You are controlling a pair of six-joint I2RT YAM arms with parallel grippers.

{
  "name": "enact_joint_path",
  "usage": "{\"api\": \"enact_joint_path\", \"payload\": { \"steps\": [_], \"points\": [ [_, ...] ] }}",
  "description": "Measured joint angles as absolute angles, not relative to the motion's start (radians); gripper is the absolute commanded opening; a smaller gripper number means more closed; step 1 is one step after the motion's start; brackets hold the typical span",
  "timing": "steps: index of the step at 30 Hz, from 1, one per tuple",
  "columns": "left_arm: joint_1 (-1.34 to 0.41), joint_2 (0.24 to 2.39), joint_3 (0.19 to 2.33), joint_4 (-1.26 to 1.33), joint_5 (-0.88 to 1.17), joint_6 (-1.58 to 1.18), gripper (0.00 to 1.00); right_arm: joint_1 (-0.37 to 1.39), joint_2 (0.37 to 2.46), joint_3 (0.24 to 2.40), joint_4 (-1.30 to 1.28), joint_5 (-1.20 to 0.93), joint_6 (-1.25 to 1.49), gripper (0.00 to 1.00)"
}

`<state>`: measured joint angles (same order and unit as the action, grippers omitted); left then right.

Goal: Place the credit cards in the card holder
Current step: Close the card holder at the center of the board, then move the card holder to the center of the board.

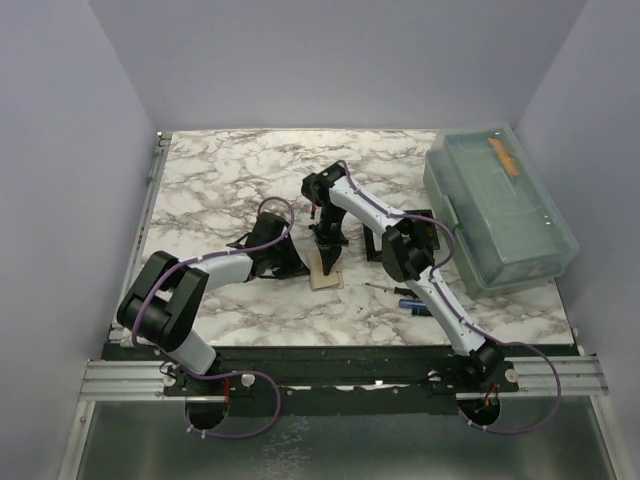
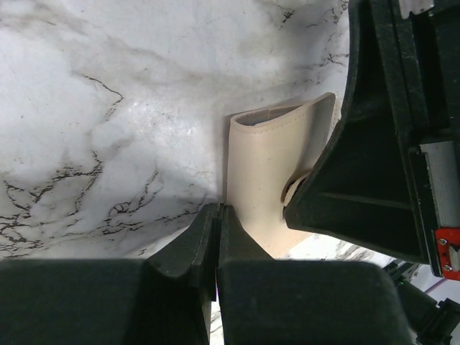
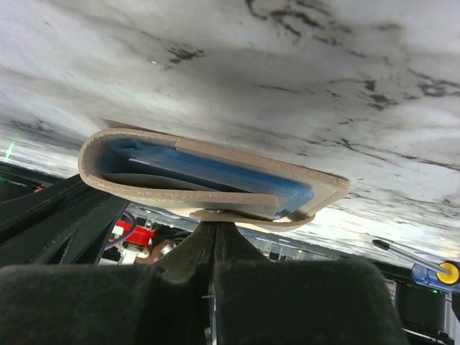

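Observation:
The card holder here is a beige leather sleeve lying on the marble table. In the right wrist view its open mouth faces me and a light blue card sits inside it. My right gripper points down at the holder, its jaws shut on a thin beige lower layer of it. My left gripper is shut, its tips against the left edge of the holder, with nothing seen between them. No separate tan card shows.
A large translucent lidded bin stands at the right. A black low object sits half hidden behind the right arm. Small screwdrivers lie near the right arm; one shows in the right wrist view.

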<state>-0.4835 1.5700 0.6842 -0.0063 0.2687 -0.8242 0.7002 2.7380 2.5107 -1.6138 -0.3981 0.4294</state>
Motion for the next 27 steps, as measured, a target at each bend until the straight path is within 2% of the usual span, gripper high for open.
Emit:
{"api": "enact_joint_path", "payload": {
  "steps": [2, 4, 6, 9, 11, 16, 19, 22, 27],
  "points": [
    [-0.487, 1.567, 0.684, -0.008, 0.261, -0.818, 0.04, 0.700, 2.754, 2.539, -1.634, -0.398, 0.421, 0.03],
    [-0.489, 1.563, 0.684, -0.012, 0.253, -0.811, 0.07, 0.700, 2.745, 2.523, -1.625, -0.398, 0.416, 0.09],
    [-0.492, 1.553, 0.684, -0.024, 0.250, -0.803, 0.15, 0.700, 2.712, 2.479, -1.595, -0.398, 0.413, 0.20],
    [-0.492, 1.523, 0.684, -0.048, 0.254, -0.797, 0.27, 0.706, 2.639, 2.407, -1.521, -0.397, 0.400, 0.44],
    [-0.483, 1.486, 0.684, -0.061, 0.260, -0.796, 0.33, 0.719, 2.585, 2.347, -1.454, -0.385, 0.390, 0.52],
    [-0.440, 1.384, 0.684, -0.074, 0.294, -0.797, 0.44, 0.719, 2.443, 2.242, -1.213, -0.286, 0.352, 0.61],
    [-0.407, 1.344, 0.684, -0.087, 0.316, -0.799, 0.48, 0.706, 2.300, 2.106, -1.090, -0.255, 0.344, 0.67],
    [-0.387, 1.306, 0.685, -0.115, 0.329, -0.794, 0.54, 0.694, 2.129, 1.934, -0.998, -0.226, 0.344, 0.79],
    [-0.374, 1.223, 0.710, -0.173, 0.330, -0.779, 0.65, 0.694, 1.946, 1.658, -0.779, -0.204, 0.349, 0.83]
  ]
}}
